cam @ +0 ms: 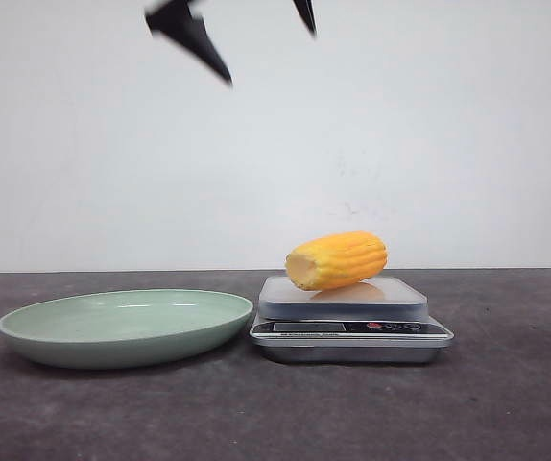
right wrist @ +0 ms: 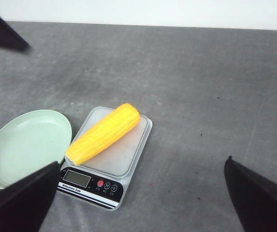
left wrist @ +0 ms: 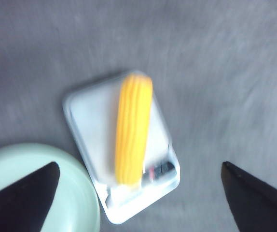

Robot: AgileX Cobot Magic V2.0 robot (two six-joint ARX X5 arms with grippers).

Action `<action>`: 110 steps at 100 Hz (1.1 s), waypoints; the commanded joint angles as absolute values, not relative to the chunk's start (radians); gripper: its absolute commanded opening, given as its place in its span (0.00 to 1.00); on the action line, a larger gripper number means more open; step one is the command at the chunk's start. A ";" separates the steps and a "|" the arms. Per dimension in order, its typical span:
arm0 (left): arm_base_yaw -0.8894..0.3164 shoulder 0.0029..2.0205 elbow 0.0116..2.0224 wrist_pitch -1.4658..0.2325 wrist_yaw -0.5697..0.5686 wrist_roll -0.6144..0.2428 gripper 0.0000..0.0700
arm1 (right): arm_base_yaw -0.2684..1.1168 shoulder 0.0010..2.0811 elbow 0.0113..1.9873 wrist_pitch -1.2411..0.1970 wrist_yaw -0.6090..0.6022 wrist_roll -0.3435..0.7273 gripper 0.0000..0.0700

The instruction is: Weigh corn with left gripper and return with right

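Scale [cam: 351,331]: you have it nearest you, right of centre on the dark table [cam: 506,403], with its display and buttons facing the front camera.

Plate [cam: 127,327]: the pale green plate lies just beside the scale on its left, nothing in it that you can see.

Corn [cam: 337,259]: it lies on its side on the scale's platform, slanting across it, the paler cut end toward the front and the plate side, the tapered end farther back. Nothing is touching it.

How it will handle: you should expect a stiff, fairly light piece, judging by how it sits on the small platform. The round body may roll, and the ribbed kernel rows should give your fingers some bite. If it is plastic, count on it being slick.

Where to take hold: close across the thick middle, jaws square to its long axis, so it cannot pivot or squirt out endways. Avoid the narrowing far end.

Right gripper [right wrist: 143,198]: spread wide and carrying nothing, well above the table and looking down on the scale. By the task, this is the one you lift with.

Left gripper [left wrist: 141,198]: also spread wide and carrying nothing, high over the scale; in the front view its tips show at the top edge.
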State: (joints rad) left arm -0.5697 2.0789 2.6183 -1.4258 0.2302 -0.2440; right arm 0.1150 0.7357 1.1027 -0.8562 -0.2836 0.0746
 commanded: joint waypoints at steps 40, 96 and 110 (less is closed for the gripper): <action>-0.582 1.816 2.879 -1.472 0.224 -0.217 1.00 | 0.138 0.743 1.111 -0.869 -0.279 0.028 1.00; -0.582 1.380 2.806 -1.476 0.044 -0.155 0.88 | 0.157 0.743 1.111 -0.869 -0.289 0.027 1.00; -0.582 1.248 2.659 -1.476 -0.110 -0.117 0.79 | 0.157 0.741 1.111 -0.870 -0.289 0.044 1.00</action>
